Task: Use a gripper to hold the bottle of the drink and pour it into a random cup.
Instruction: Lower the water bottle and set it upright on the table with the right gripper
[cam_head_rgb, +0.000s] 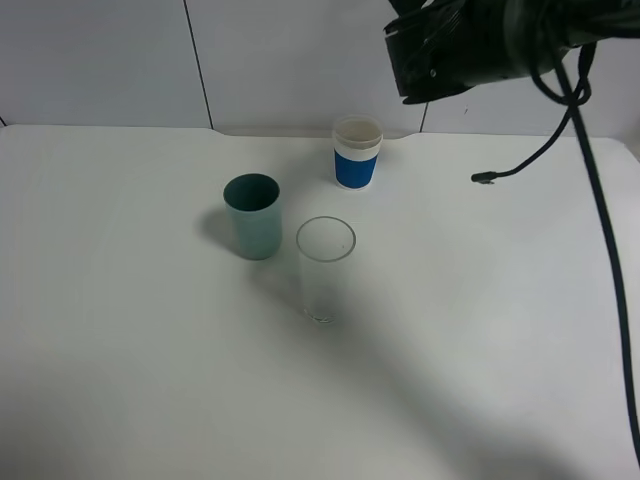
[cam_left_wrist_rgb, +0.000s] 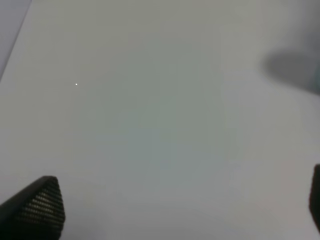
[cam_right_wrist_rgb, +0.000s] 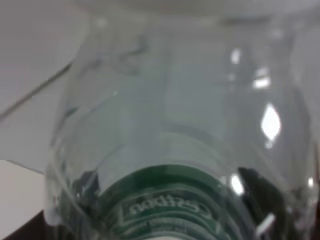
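Observation:
The bottle of the drink (cam_right_wrist_rgb: 170, 150) fills the right wrist view: clear plastic with a green label, pressed close to the camera. My right gripper (cam_head_rgb: 432, 58) hangs high at the back right in the exterior high view, shut on the bottle, which the black arm hides there. The cup (cam_head_rgb: 357, 152), blue with a wide white rim band, stands upright on the table below and left of that gripper. In the left wrist view my left gripper (cam_left_wrist_rgb: 175, 210) is open, its fingertips (cam_left_wrist_rgb: 42, 205) wide apart over bare table.
A teal cup (cam_head_rgb: 252, 215) and a tall clear glass (cam_head_rgb: 325, 268) stand close together in front of the blue cup. A black cable (cam_head_rgb: 600, 220) drops from the right arm, its loose end (cam_head_rgb: 484, 177) over the white table (cam_head_rgb: 150, 380).

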